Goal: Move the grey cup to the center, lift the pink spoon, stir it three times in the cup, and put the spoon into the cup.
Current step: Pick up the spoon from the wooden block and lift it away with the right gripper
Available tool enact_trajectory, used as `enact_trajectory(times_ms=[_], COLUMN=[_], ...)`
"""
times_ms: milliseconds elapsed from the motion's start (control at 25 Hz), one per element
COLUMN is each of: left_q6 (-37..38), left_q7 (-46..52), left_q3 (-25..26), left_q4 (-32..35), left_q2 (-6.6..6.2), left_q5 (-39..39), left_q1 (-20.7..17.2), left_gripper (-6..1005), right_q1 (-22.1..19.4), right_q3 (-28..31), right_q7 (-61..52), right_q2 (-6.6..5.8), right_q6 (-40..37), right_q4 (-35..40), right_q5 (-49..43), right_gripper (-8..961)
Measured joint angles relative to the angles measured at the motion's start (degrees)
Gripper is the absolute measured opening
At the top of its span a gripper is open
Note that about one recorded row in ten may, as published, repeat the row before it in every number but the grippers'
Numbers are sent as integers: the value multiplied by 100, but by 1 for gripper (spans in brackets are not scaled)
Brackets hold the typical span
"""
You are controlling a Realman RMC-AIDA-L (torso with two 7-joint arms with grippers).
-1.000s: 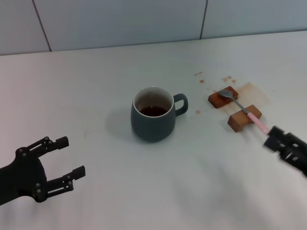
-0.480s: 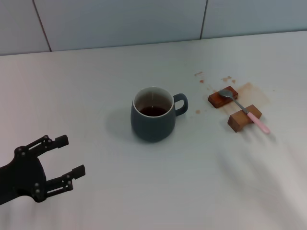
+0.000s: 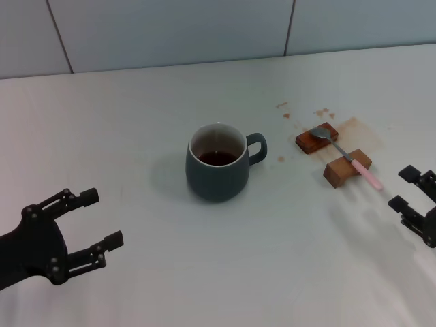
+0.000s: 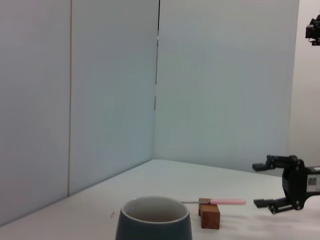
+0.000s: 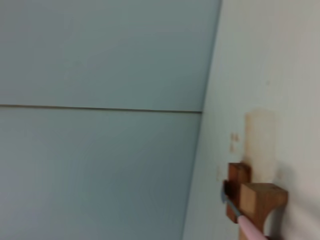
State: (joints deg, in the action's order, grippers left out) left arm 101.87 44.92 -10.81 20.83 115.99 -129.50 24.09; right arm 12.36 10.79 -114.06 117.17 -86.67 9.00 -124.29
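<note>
The grey cup (image 3: pixel 216 170) stands mid-table with dark liquid inside and its handle toward the right; it also shows in the left wrist view (image 4: pixel 155 220). The pink spoon (image 3: pixel 360 168) lies across two brown wooden blocks (image 3: pixel 346 168) to the right of the cup, metal bowl on the far block, pink handle sticking out toward my right gripper. The spoon also shows in the left wrist view (image 4: pixel 227 201) and the right wrist view (image 5: pixel 248 230). My right gripper (image 3: pixel 402 188) is open and empty, a short way from the handle's end. My left gripper (image 3: pixel 102 218) is open and empty at the near left.
Brown stains (image 3: pixel 357 129) mark the white table around the blocks. A tiled wall (image 3: pixel 170 30) runs along the table's far edge. In the left wrist view the right gripper (image 4: pixel 258 184) hovers beside the near block (image 4: pixel 210 217).
The right gripper was by the spoon's handle end, left the head view half a second ago, and is now back at the right edge, open. The spoon, cup and left gripper stayed put.
</note>
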Motion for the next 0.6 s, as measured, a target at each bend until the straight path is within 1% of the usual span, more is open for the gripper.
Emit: enact_trajectory(times_ms=[120,280,600], left_q6=[7,8,8], left_q7=[-85,-103,-107], left_q3=[0,0,0], left_q4=[0,0,0], left_q2=[24,26,42], left_q5=[96,160,263], left_q1=[0,-5,-9], left_gripper=[832,832,832], right_q1=[77,151,336], right_q3=[-21,-19,-16], right_q7=[-155,-236,-260], right_q2=[-2,14,1], right_q6=[262,451,564], right_q4=[-4,-13,-30], right_q5=[-37,-38,-68], right_gripper=[744,743,741])
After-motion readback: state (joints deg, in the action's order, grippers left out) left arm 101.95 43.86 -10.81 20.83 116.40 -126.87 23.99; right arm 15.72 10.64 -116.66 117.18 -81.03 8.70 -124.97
